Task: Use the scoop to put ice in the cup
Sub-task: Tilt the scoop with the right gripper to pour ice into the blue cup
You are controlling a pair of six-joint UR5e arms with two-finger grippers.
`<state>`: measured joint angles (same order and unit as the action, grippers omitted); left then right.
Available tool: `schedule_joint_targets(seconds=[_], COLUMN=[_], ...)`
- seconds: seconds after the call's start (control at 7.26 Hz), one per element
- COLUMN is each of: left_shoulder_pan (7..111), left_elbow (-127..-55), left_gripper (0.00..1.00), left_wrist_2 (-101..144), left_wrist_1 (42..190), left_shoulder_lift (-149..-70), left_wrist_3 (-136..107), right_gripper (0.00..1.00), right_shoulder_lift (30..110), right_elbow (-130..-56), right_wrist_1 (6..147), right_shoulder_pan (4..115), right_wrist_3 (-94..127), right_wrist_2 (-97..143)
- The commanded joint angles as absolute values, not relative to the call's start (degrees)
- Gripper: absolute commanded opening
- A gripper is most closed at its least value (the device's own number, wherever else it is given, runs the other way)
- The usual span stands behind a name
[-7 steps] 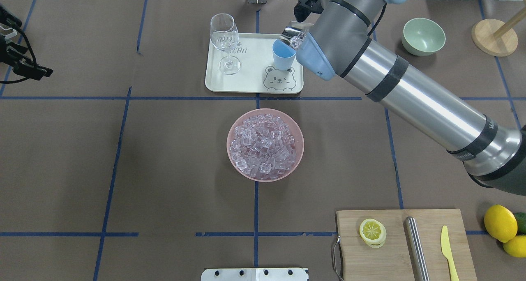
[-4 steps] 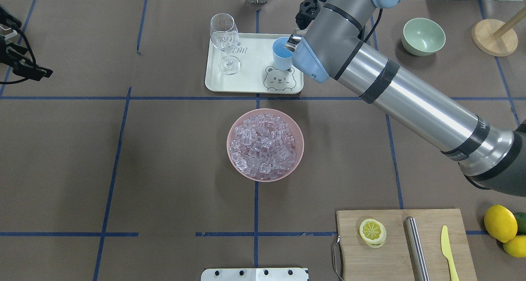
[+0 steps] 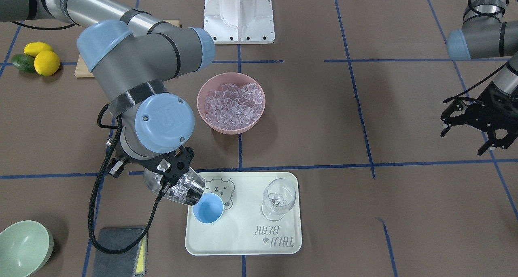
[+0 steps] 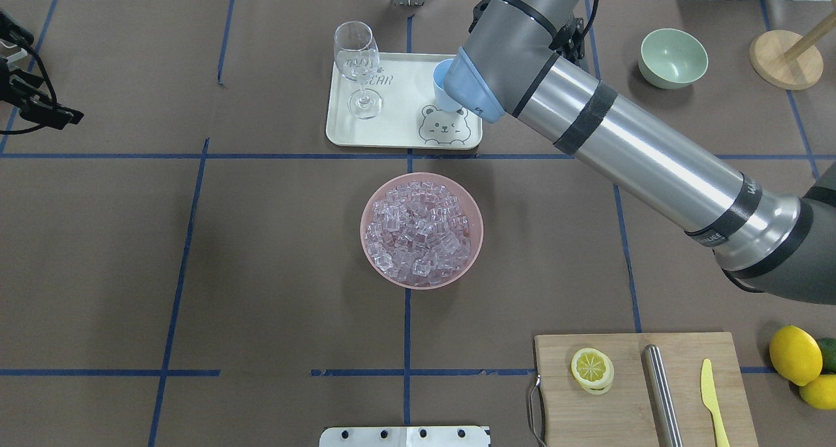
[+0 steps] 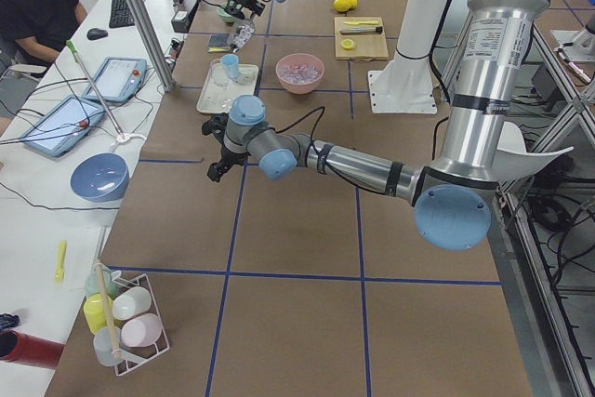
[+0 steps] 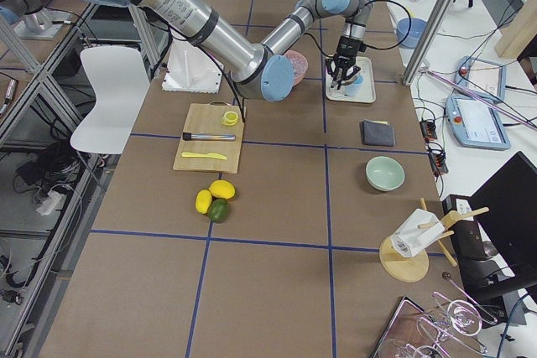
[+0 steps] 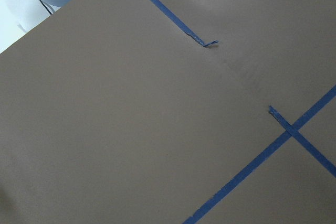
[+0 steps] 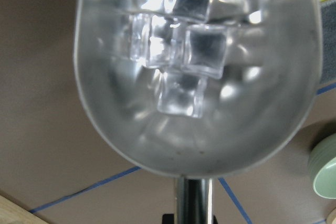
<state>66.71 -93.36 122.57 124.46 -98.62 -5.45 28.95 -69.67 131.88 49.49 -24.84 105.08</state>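
Scoop (image 8: 131, 145) with ice (image 8: 202, 51) at cup (image 3: 208, 210) rim

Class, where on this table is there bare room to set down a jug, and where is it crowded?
Bare: the wide stretch left of the pink bowl, and the patch between that bowl and the cutting board. Crowded: the tray, with wine glass, cup and the right pincer holding the scoop beside the cup.
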Motion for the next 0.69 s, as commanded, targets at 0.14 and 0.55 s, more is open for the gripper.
schedule_joint_targets(seconds=[0.14, 0.55], left_shoulder_pan=[66.7, 66.6], left_elbow=[-93.3, -93.3], left_gripper=[1.0, 1.0], left_wrist_2=[122.6, 122.6], left_wrist_1=[124.7, 125.0], left_shoulder_lift=[-98.5, -97.8], left_wrist_3=[-5.4, -5.4], right_gripper=[0.0, 0.0], right_shoulder_lift=[26.2, 26.2], right_elbow=[-66.7, -66.7], right_wrist_1=[134.2, 134.4], right_shoulder_pan=[49.7, 49.7], right_wrist_3=[-28.1, -28.6], right_wrist_2=[101.0, 99.5])
